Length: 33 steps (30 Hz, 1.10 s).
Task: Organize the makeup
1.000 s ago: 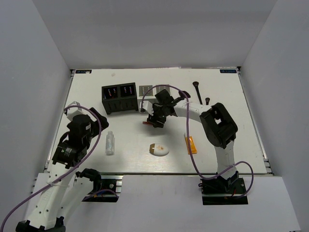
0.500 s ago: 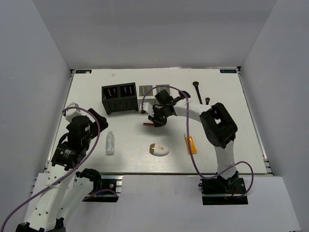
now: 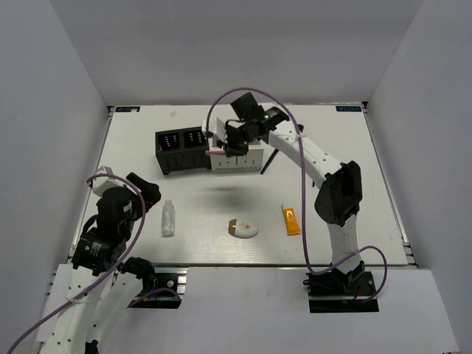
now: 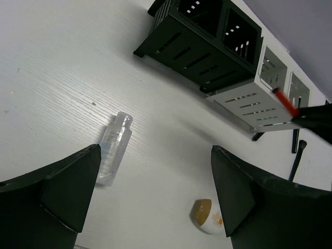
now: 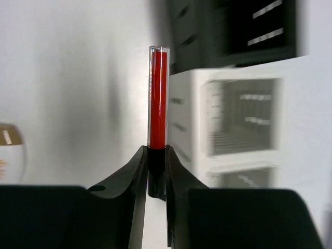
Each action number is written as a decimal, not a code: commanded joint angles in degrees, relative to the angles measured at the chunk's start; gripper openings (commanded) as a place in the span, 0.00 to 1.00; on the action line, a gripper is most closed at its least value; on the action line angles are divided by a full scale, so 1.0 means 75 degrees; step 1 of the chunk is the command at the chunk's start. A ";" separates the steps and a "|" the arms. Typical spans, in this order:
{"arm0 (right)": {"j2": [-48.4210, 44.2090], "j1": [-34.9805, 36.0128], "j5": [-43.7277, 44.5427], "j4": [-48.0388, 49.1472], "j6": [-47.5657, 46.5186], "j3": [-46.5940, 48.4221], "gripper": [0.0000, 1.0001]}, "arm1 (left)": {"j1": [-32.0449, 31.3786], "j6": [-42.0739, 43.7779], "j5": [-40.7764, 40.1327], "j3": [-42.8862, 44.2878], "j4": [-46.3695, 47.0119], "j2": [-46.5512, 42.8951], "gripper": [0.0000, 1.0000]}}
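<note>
My right gripper (image 3: 221, 147) (image 5: 156, 150) is shut on the black end of a thin red lip stick (image 5: 157, 98) (image 3: 216, 151) and holds it in the air by the white organizer (image 3: 237, 159) (image 5: 233, 119). The red tip (image 4: 285, 102) also shows in the left wrist view. On the table lie a small clear bottle (image 3: 169, 218) (image 4: 115, 148), a white oval compact (image 3: 243, 229) (image 4: 206, 217) and an orange white-capped tube (image 3: 291, 220). My left gripper (image 3: 141, 189) (image 4: 155, 150) is open and empty, just left of the bottle. Black brushes (image 4: 296, 150) lie to the right of the white organizer.
A black slotted organizer (image 3: 182, 150) (image 4: 199, 44) stands against the left side of the white one, at the far middle of the table (image 3: 346, 184). White walls close the table in on three sides.
My right gripper has shut on the lip stick, lifted it off the table and carried it back to the white organizer. The left arm has drawn back a little toward its base.
</note>
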 commanded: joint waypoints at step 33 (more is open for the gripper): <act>0.1730 0.1873 0.3742 0.5864 -0.4149 0.0557 0.00 | -0.0011 -0.0525 -0.0398 -0.0206 -0.0845 -0.1042 0.97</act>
